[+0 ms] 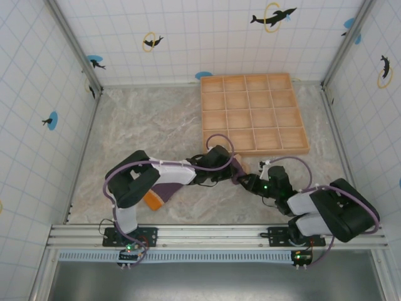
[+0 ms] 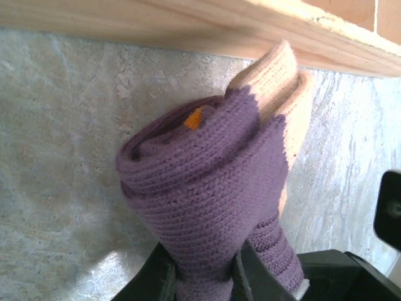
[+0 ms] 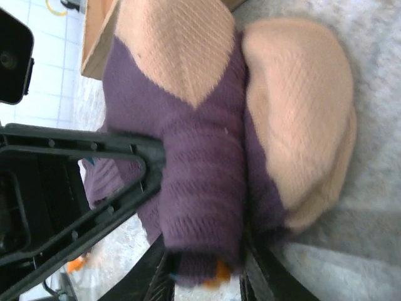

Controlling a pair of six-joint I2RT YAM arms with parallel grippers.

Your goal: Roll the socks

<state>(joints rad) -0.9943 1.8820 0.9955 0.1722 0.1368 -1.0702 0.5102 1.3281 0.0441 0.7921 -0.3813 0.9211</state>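
The first bundle is judged to be nearly complete. The sock roll [image 2: 207, 188] is wound into a compact purple-and-cream cylinder and is located on the tabletop [image 1: 150, 125], right of centre, just on the near side of the wooden tray [image 1: 254, 150]. One end of the roll is pinched between the fingers of the left claw [image 2: 203, 279], which is closed on it. The right claw [image 3: 203, 273] is set astride the same roll, but it cannot be told whether its fingers are pressing or slack. A loose sock [image 1: 158, 193], purple with an orange end, is laid flat beneath the left arm, so further rolling is judged to be outstanding. The overall layout is supplied by the top view: both arms converging near the tray, the tray's grid of compartments, and the loose sock. The detail is supplied by the wrist views: the knit, the layered winding, an orange patch inside it, and the cream ends against the tray's edge.
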